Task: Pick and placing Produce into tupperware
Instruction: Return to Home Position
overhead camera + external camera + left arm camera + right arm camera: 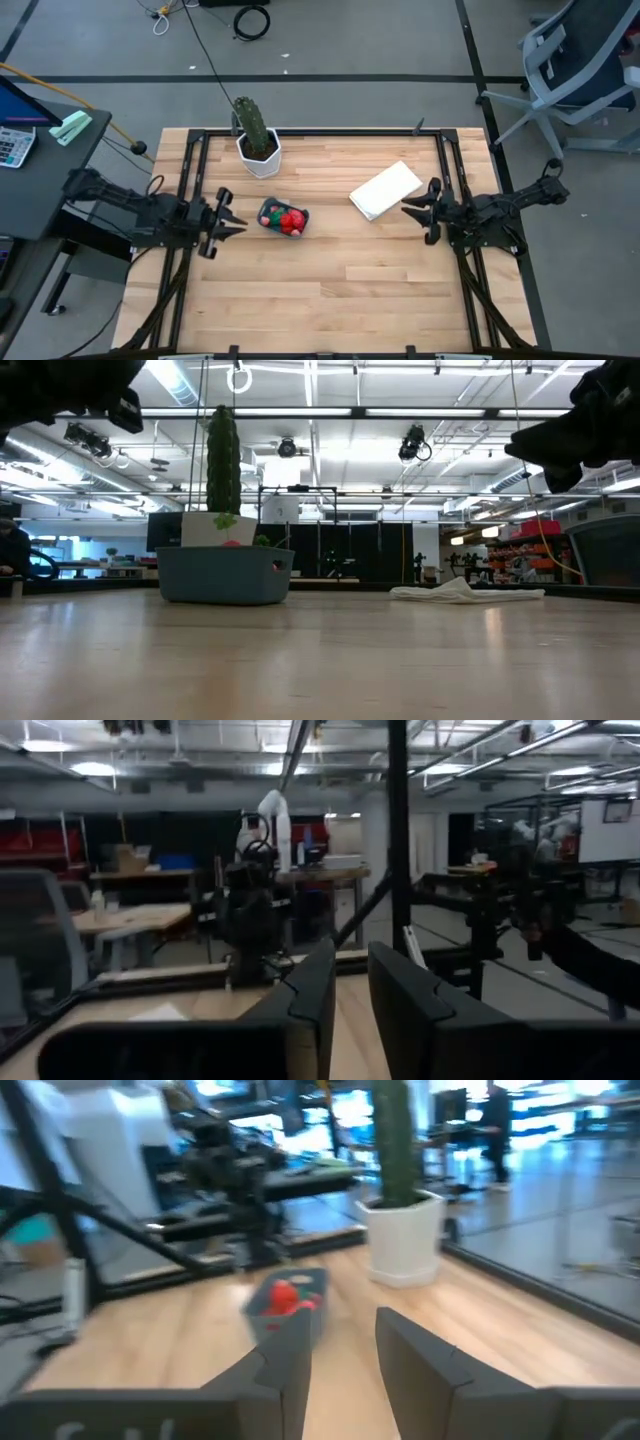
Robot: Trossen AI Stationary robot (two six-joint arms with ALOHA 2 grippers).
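The teal-blue tupperware (283, 218) rests on its base on the wooden table, left of centre; it also shows in the low view (225, 575) and the right wrist view (285, 1308). Red and pink produce (291, 221) lies inside it, with one green piece (271, 211) at its left end. My left gripper (232, 213) hovers left of the container, open by a narrow gap (350, 990). My right gripper (411, 209) hovers well to its right, open (342, 1345), pointing at the container. Both arms hang above the table and hold nothing.
A tall green cactus (252, 120) in a white hexagonal pot (260, 155) stands just behind the container, toward the far edge. A flat white item (385, 190) lies near my right gripper. Bare wood stretches across the near half of the table (330, 290).
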